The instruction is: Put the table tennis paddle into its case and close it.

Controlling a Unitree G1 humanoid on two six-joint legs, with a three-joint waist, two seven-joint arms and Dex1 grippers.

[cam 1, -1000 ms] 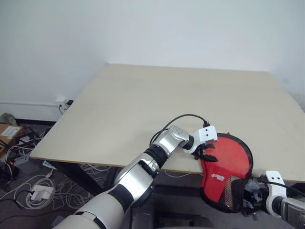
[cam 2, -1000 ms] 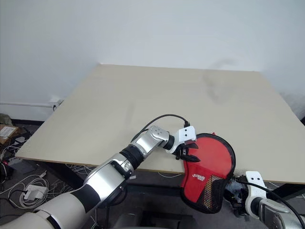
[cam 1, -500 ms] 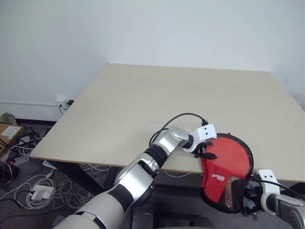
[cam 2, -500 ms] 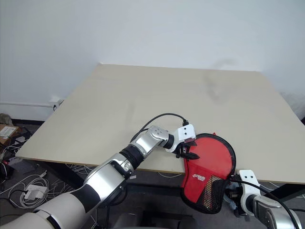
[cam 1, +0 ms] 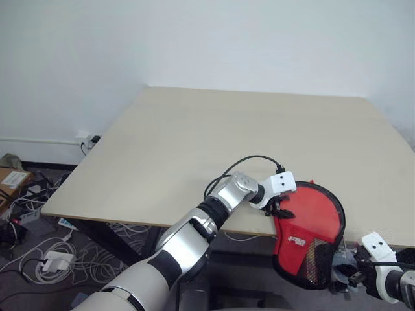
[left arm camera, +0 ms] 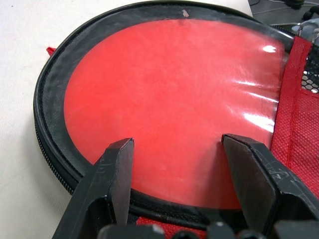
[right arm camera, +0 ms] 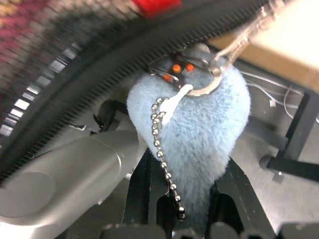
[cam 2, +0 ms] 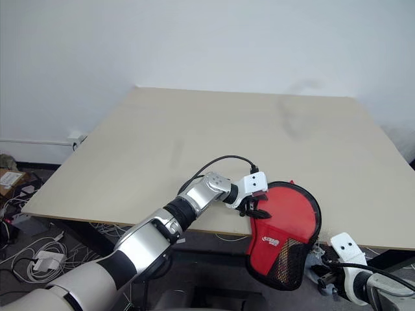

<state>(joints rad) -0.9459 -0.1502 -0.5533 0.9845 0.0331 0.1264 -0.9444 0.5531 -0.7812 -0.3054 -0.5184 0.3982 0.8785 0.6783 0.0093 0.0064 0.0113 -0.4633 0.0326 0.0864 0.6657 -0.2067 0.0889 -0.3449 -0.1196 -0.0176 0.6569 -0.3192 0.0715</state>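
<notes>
At table (cam 1: 194, 142) front edge: case (cam 1: 310, 228) half overhanging, paddle (left arm camera: 164, 99) inside. L gripper (left arm camera: 182, 184) spread over round end. R gripper (right arm camera: 182, 206) nearer zip, pinching blue fluffy pull (right arm camera: 192, 124) at hanging end.

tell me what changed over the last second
The right gripper has shut on the fluffy blue charm clipped to the zipper of the case, and has shifted a little beside the overhanging end. The left gripper stays open, over the case's clear half; the case has not moved.

Left pincer (left arm camera: 178, 185) agape (right pincer (right arm camera: 185, 199) clamped).
</notes>
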